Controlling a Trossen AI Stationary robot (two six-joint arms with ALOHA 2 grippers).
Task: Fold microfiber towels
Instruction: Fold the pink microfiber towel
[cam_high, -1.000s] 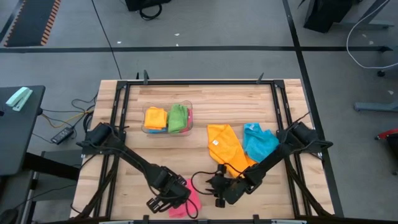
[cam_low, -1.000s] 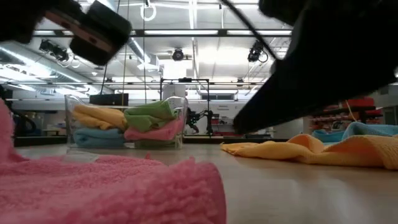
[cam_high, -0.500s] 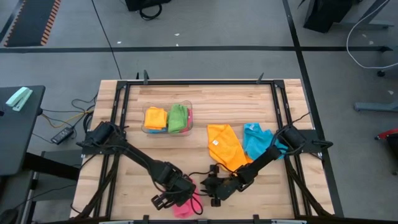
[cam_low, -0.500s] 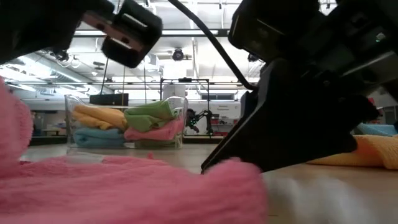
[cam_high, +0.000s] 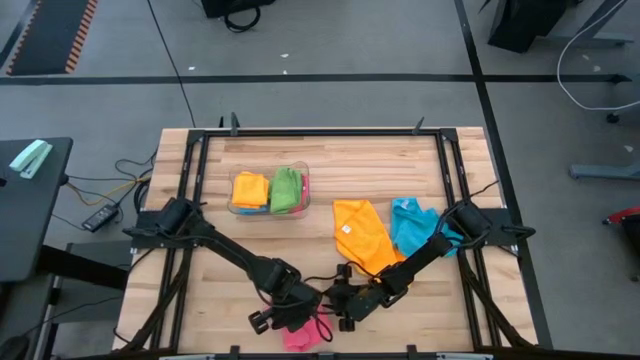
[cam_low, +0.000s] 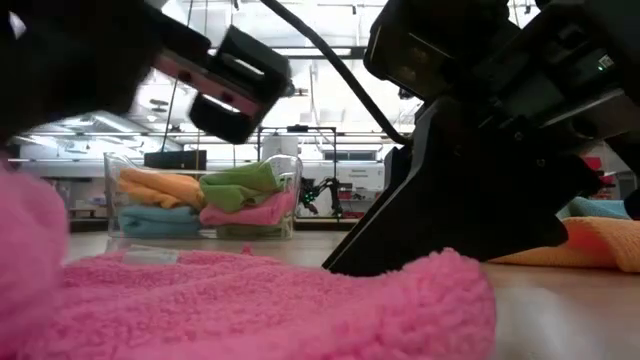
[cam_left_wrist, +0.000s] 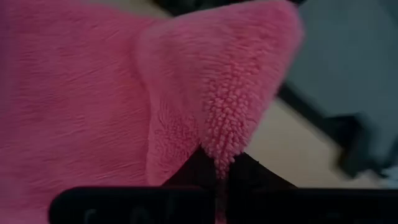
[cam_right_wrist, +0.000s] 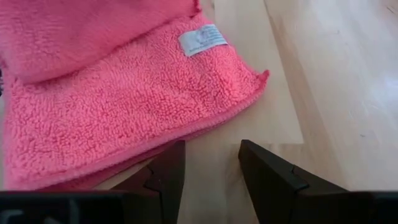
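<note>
A pink microfiber towel lies near the table's front edge, partly doubled over, its white label facing up. My left gripper is shut on it, coming from the towel's left. My right gripper stands open and low at the towel's right edge, with bare table between its fingers. An orange towel and a blue towel lie loose at the right. My left gripper pinches a raised ridge of the pink towel between its two fingers. The fingers slant down from the table's left. The pinched part stands up off the table while the rest of the towel lies flat. My right gripper's one finger stands at the towel's near edge; whether it touches I cannot tell.
A clear plastic bin at the back left holds folded orange, green, blue and pink towels. A black frame runs round the table. Bare wood lies between the bin and the grippers.
My left gripper has gone toward the table's right edge and a little down, rolling, carrying its part of the pink towel over the rest, so the towel is now narrower and doubled. My right gripper came down to the towel's right edge, then kept still.
</note>
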